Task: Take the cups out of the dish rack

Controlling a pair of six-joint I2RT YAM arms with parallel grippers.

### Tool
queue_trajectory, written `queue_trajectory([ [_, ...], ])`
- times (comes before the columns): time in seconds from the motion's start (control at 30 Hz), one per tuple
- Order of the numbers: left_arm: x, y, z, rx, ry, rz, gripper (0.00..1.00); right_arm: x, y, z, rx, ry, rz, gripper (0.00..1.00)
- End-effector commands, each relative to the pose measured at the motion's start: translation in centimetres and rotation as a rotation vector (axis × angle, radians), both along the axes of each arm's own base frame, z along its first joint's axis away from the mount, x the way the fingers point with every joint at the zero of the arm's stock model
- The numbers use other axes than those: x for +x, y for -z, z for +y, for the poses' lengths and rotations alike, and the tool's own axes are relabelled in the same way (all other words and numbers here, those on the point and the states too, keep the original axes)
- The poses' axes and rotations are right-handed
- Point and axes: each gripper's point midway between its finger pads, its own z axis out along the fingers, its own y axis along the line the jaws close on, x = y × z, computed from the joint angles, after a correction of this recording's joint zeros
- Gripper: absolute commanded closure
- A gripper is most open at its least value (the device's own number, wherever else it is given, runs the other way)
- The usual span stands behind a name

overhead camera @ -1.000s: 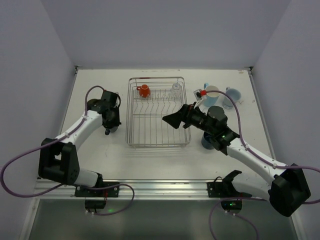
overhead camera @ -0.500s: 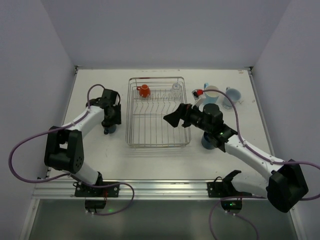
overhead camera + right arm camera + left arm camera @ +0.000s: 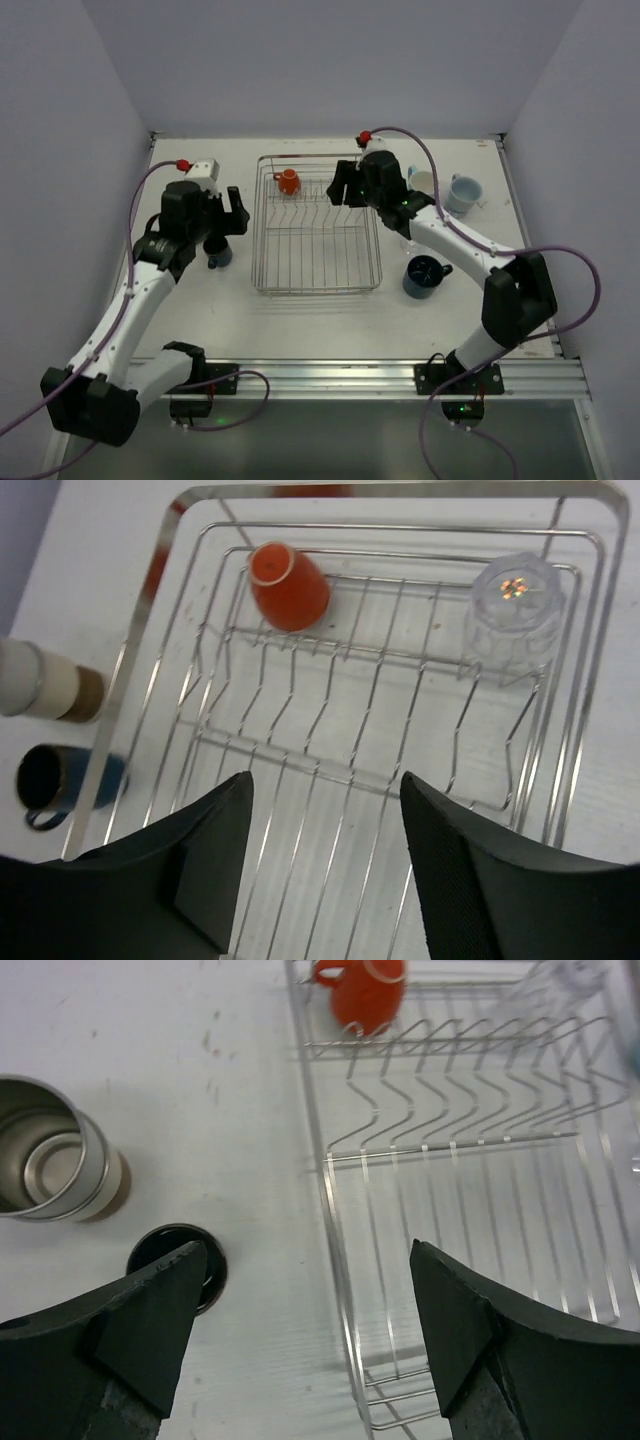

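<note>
The dish rack point(image 3: 258, 232) stands mid-table. An orange mug point(image 3: 288, 181) lies in its back left corner. A clear glass point(image 3: 515, 605) stands upside down in the back right corner. My left gripper point(image 3: 236, 213) hovers open and empty over the rack's left rim point(image 3: 335, 1220). A dark blue mug point(image 3: 180, 1265) stands upright on the table just under its left finger. My right gripper point(image 3: 340, 185) hangs open and empty above the back of the rack point(image 3: 400, 526), between the orange mug point(image 3: 288, 585) and the glass.
A cream-and-brown tumbler point(image 3: 55, 1165) stands on the table left of the rack, beside the dark mug. Right of the rack are another dark blue mug point(image 3: 424, 276), a light blue mug point(image 3: 463, 193) and a cream cup point(image 3: 422, 182).
My left gripper has opened, let go of the dark blue mug on the table and risen. My right arm has swung from the rack's right side to its back, jaws narrower.
</note>
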Motion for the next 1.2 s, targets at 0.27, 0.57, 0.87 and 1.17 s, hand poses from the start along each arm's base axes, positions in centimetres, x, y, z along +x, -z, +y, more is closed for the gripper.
queue_trajectory([
  [0.27, -8.2, -2.4, -4.8, -0.178, 0.326, -0.235, 0.15, 9.7, 4.1, -5.2, -0.451, 0.254, 0.104, 0.37],
  [0.57, -10.3, -4.5, -6.6, -0.203, 0.42, -0.326, 0.15, 13.0, 6.2, -6.1, -0.567, 0.265, 0.131, 0.27],
  [0.87, -11.3, -4.6, -7.7, -0.208, 0.469, -0.327, 0.15, 15.3, 7.1, -5.0, -0.59, 0.235, 0.118, 0.31],
  [1.17, -10.9, -4.0, -7.7, -0.198, 0.46, -0.303, 0.15, 16.0, 9.3, -3.8, -0.579, 0.192, 0.148, 0.42],
])
